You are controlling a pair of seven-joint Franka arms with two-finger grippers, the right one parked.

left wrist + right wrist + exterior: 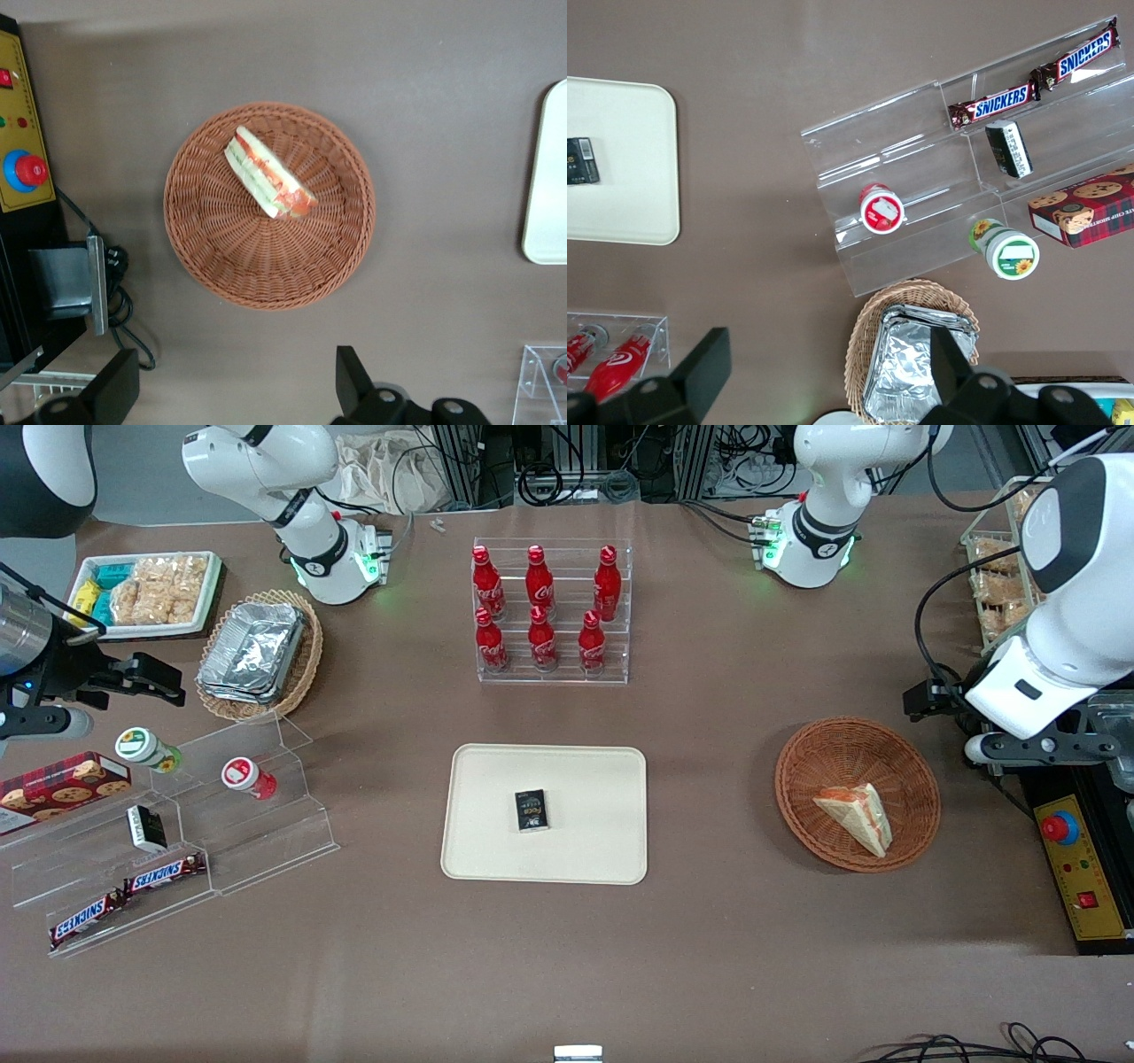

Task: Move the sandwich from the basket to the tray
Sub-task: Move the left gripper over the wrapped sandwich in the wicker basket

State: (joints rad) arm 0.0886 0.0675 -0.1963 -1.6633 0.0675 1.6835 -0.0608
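The sandwich (858, 815), a white-bread wedge with orange-red and green filling, lies in the round reddish-brown basket (824, 753) toward the working arm's end of the table. In the left wrist view the sandwich (268, 173) lies across the middle of the basket (257, 257). The cream tray (585, 779) lies at the table's middle, and its edge shows in the left wrist view (549, 177). My left gripper (926, 698) is open and empty. It hangs above the table just outside the basket's rim, farther from the front camera than the sandwich, with its jaws (235, 390) wide apart.
A small dark packet (532, 810) lies on the tray. A rack of red cola bottles (549, 611) stands farther from the front camera than the tray. A yellow control box with a red button (1076, 868) and cables lie beside the basket at the table's end.
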